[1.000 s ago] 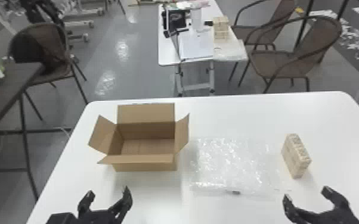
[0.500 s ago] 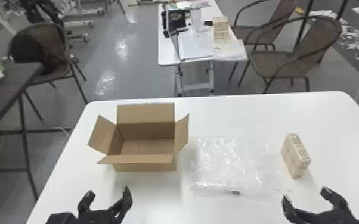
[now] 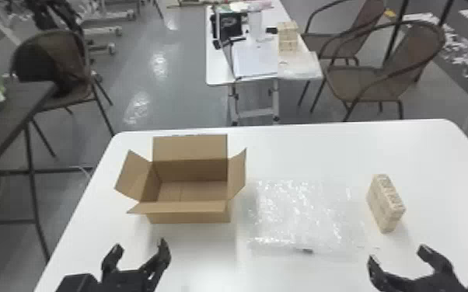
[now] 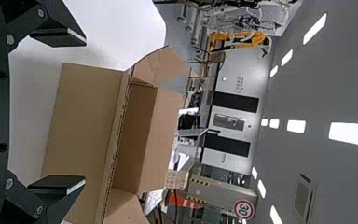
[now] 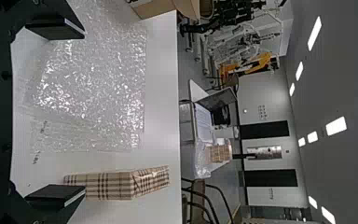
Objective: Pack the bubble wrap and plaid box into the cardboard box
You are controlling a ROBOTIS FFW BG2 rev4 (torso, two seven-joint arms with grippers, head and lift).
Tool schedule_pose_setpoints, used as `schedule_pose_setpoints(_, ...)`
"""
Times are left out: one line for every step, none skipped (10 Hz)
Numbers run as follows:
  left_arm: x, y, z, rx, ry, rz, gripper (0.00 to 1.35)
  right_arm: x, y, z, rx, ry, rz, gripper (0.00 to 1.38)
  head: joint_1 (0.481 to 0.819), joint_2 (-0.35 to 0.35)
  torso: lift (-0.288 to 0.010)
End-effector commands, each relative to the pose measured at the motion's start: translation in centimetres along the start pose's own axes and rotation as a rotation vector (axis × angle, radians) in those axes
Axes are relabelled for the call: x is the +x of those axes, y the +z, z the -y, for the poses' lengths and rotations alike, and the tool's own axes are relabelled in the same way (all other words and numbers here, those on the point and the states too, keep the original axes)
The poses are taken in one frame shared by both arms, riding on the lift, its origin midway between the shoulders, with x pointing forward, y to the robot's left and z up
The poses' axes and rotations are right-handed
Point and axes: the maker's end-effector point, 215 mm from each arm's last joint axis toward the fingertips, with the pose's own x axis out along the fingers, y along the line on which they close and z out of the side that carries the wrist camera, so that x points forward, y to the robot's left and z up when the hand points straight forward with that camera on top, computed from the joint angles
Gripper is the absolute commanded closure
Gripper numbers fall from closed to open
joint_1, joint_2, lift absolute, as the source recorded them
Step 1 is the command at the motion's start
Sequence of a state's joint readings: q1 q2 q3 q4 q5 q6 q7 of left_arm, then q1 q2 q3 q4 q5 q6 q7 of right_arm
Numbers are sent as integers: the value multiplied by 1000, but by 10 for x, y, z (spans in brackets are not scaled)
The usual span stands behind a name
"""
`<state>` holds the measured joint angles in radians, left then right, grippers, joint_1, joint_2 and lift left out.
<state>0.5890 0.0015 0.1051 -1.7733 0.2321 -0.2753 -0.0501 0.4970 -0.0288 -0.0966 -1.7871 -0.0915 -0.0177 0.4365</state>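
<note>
"Since the white desk (image 3: 322, 147) carries all the pieces, where's the cardboard box (image 3: 188, 216)?"

"Toward the desk's left side, upright, flaps spread. Just to the box's right, the bubble wrap (image 3: 303, 217) lies flat."

"And the tools?"

"Both open. The left tool (image 3: 140, 246) is in front of the cardboard box, on the near side; the right tool (image 3: 397, 253) is nearer than the box too, but well to its right."

"Smallest last: the plaid box (image 3: 385, 204)?"

"Well right of the cardboard box, past the bubble wrap, standing on a narrow side."
</note>
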Motion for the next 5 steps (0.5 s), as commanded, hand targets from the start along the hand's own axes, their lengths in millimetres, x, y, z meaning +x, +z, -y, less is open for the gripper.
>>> schedule_pose_setpoints(8, 12, -9, -16, 18, 19, 306, 0, -3, 0, 4, 2, -8, 128, 695, 137, -44)
schedule_pose_setpoints(16, 27, -19, -12, 31, 38, 332, 0, -4, -2, 7, 6, -11, 128, 695, 147, -44)
schedule_pose_setpoints(27, 44, -28, -13, 38, 58, 334, 0, -6, -2, 10, 10, -17, 128, 695, 155, -44)
schedule_pose_setpoints(44, 52, -33, -47, 11, 53, 334, 0, -7, -2, 12, 12, -17, 127, 695, 173, -44)
schedule_pose_setpoints(65, 56, -32, -75, -50, 20, 334, 2, -7, -4, 15, 20, -18, 127, 695, 185, -44)
